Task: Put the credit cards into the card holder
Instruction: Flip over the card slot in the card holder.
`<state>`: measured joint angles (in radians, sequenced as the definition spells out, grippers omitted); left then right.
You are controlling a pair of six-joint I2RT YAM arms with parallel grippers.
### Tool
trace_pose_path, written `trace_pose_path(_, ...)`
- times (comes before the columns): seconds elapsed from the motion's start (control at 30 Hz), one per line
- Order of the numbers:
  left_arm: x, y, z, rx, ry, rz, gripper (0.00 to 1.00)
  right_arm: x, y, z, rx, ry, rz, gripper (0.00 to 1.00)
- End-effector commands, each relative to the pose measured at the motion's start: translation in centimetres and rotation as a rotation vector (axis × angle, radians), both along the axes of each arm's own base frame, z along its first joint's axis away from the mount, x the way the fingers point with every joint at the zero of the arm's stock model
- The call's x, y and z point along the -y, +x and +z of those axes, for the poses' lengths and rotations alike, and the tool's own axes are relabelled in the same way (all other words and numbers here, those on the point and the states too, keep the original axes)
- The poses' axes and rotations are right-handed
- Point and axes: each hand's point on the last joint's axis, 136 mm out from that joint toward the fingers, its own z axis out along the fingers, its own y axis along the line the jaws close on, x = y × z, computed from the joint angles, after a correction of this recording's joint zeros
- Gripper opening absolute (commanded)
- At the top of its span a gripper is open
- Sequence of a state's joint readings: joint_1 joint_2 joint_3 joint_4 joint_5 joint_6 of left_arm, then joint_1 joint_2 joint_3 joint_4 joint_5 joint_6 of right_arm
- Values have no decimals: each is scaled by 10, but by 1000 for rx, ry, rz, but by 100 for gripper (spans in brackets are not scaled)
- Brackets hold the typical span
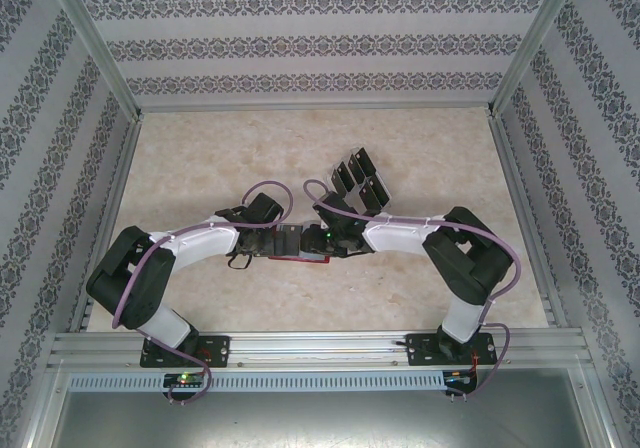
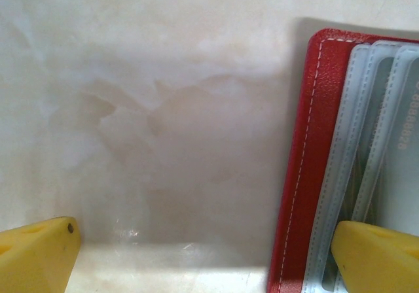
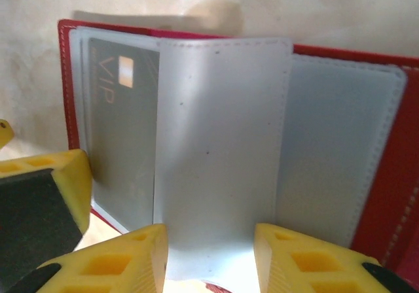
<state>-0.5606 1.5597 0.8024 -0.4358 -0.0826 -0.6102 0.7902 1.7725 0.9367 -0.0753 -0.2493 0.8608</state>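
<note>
Right wrist: card holder (image 3: 391, 175) lies open, long axis sideways.

two grippers (image 2: 208, 259) (image 3: 211, 261), one card holder (image 3: 395, 175), one rack (image 1: 357, 180).

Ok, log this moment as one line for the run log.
left gripper open, one finger over the red wallet | right gripper open at a grey pocket sleeve | black VIP card already pocketed

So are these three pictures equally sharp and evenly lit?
Left wrist view: the table looks soft, with a dark shadow beside the card holder. Right wrist view: the yellow fingers blur up close, while the card is readable. Top view: even light, fairly sharp.
</note>
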Motion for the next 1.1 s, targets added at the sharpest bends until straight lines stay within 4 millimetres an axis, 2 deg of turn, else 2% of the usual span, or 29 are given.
trace_pose_path(0.0, -6, -8, -9, -30, 8, 15, 100, -15, 4, 5, 2, 52, 2, 40)
trace_pose_path(0.27, -10, -8, -2, -14, 11, 36, 100, -23, 10, 10, -1, 129, -30, 40)
trace_pose_path(0.77, -42, -1, 54, 194, -34, 278, 100, -30, 15, 14, -3, 150, -32, 40)
trace_pose_path(1.07, -49, -2, 60, 210, -75, 319, 100, -43, 19, 18, -4, 166, -19, 40)
